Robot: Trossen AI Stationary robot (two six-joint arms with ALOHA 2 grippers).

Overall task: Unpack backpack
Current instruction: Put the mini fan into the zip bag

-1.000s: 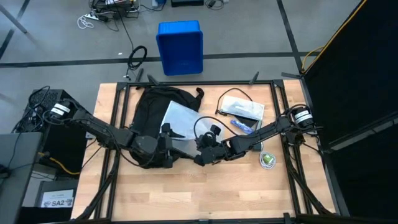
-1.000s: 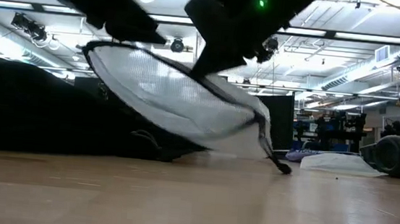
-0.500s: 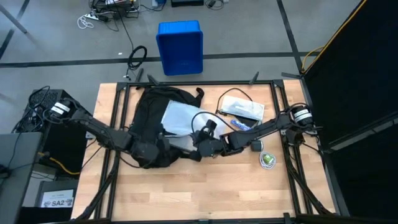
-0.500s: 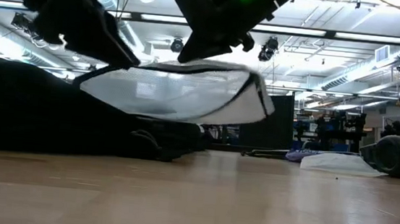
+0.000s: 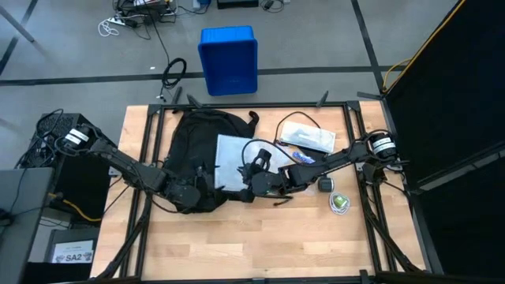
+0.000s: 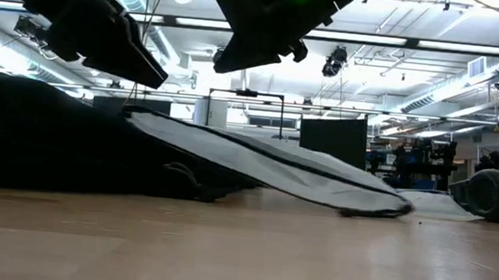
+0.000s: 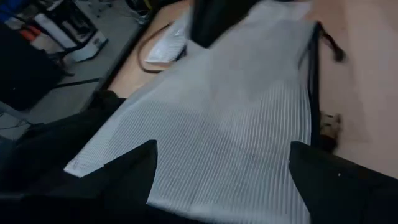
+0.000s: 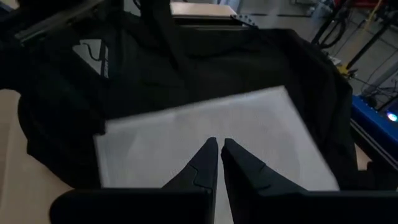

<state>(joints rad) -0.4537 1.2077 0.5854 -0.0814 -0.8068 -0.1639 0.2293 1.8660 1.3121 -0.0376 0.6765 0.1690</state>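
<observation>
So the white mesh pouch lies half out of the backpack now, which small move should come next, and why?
Probably the open left gripper should close on the white mesh pouch edge and draw it off the backpack: the pouch still leans on it, and the right gripper is shut, holding nothing.

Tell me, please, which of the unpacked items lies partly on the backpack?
The large white mesh pouch: one end rests on the backpack, the other on the table. The smaller items lie apart, nearer the right arm's base.

Both arms reach inward over the middle of the table, wrists angled low. The left hand (image 5: 207, 180) hangs with its fingers (image 7: 112, 180) spread wide apart, holding nothing. The right hand (image 5: 249, 183) faces it nearby, its fingers (image 8: 205, 165) pressed together, empty
</observation>
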